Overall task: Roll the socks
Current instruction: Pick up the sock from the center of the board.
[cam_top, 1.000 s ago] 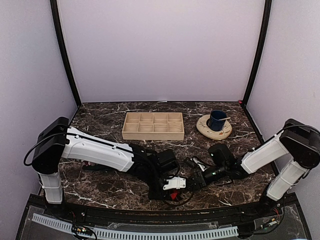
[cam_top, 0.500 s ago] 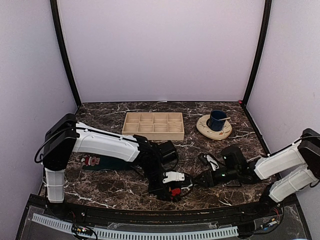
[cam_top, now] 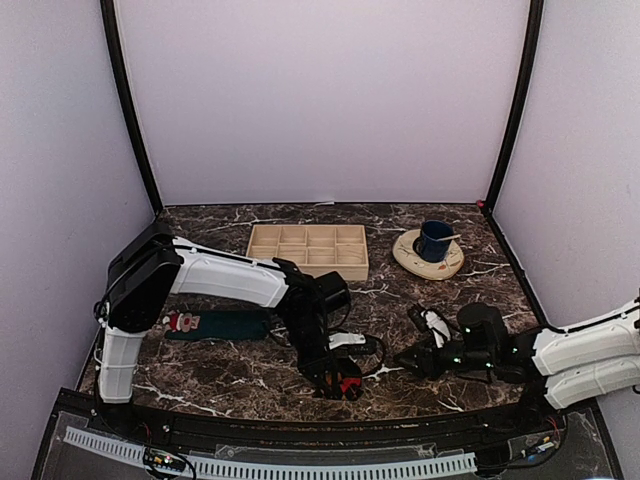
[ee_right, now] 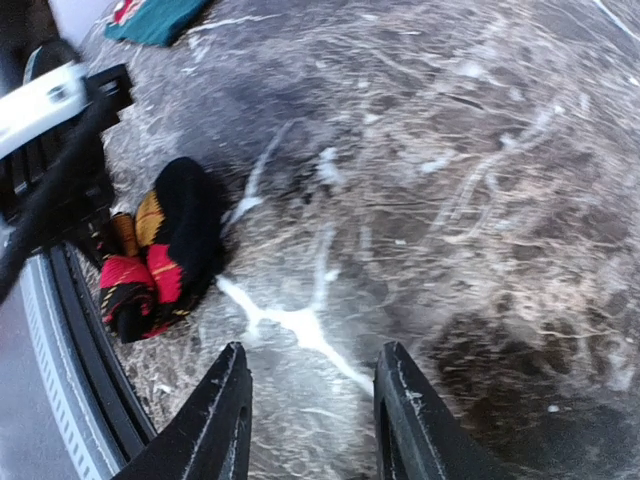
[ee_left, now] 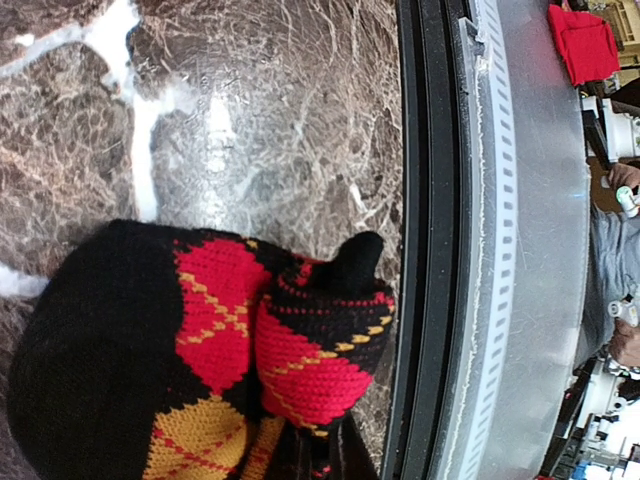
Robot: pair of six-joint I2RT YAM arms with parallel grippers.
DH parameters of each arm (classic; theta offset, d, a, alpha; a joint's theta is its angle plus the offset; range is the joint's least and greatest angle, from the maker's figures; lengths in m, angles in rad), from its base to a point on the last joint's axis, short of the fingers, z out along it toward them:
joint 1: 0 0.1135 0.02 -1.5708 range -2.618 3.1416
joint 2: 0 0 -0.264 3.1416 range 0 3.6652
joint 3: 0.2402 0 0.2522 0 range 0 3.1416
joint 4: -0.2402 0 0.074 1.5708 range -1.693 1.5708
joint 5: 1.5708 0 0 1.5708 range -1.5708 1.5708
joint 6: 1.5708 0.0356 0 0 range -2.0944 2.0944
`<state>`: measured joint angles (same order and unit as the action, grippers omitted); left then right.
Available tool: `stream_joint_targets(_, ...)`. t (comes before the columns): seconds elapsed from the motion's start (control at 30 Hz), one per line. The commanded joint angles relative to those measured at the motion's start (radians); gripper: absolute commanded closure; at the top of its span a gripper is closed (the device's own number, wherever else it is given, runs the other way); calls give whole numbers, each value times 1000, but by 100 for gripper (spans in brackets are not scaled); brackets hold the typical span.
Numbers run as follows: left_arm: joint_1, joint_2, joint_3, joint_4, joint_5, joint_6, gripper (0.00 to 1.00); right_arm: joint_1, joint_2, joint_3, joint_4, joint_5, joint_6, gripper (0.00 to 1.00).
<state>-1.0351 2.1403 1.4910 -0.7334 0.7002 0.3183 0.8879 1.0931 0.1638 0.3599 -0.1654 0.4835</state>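
Since the earlier frame the right arm has drawn back toward its own side, so its tool (ee_right: 314, 360) now sits clear of the argyle sock (ee_left: 200, 370). The left arm has swung off the teal sock (cam_top: 222, 323), which shows more fully.

Rolled into a thick bundle, the argyle sock lies on the marble surface (cam_top: 200, 370), toward the camera from the wooden tray (cam_top: 307, 251) and below its right end. It is close to the near edge, where a black lip and a perforated metal rail (ee_left: 500, 250) run just beside it. Little room remains on that side. Bare surface lies open between the bundle and the tray.

The left tool (cam_top: 338, 378) sits on the bundle. Its fingers cannot be made out, so I cannot tell whether it grips.

The right tool hovers front-right of the tray, fingers spread with nothing between them.

Front-left of the tray, the teal sock lies flat with its Santa end outward. Its other end shows just short of the left arm.

Right of the tray, a blue cup (cam_top: 434, 240) stands on a saucer (cam_top: 410, 258).

In the left wrist view the bundle is cut off at the bottom.
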Motion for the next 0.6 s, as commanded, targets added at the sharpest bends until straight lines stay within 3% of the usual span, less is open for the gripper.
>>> stream_joint_targets(0.0,15,69,8,-64,-45,8,100,104,-37,33,-24,152,-75,62)
stream_joint_targets(0.3,28,115,33,-105,10,31,100,334,-42,74,-54,340,-171,61)
stream_joint_targets(0.57,30,143,51,-129,29,43,100,508,117,188,-81,464,-264,60)
